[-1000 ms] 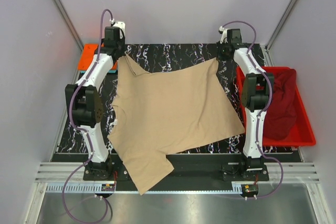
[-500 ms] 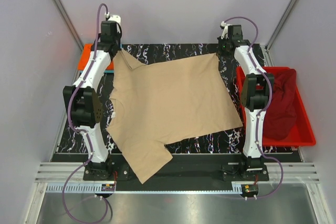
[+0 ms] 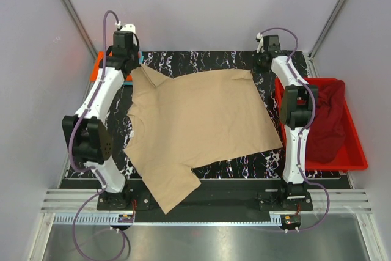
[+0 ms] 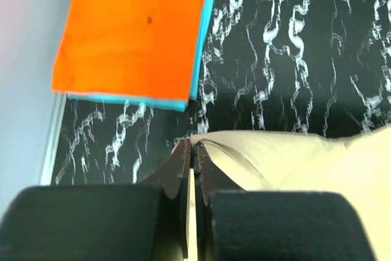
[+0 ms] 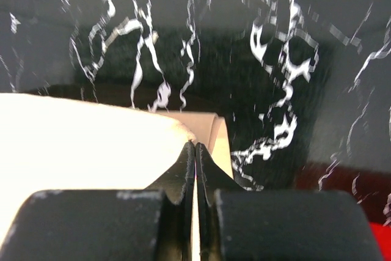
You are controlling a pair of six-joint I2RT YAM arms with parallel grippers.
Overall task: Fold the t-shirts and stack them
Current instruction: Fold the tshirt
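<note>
Tan tee spread across bench, near sleeve overhanging front edge. Left claw clamped on its far-left corner, right claw on far-right corner.

Likely step: tensioning far edge flat. Keep claws level, pull equal, no skew.

Orange tee folded atop light blue tee, far left.

Bite depth on cloth unclear. Maroon tee in red bin partly behind right arm.

Black marbled table — a tan t-shirt spread across it, a folded orange tee atop a light blue tee far-left.
</note>
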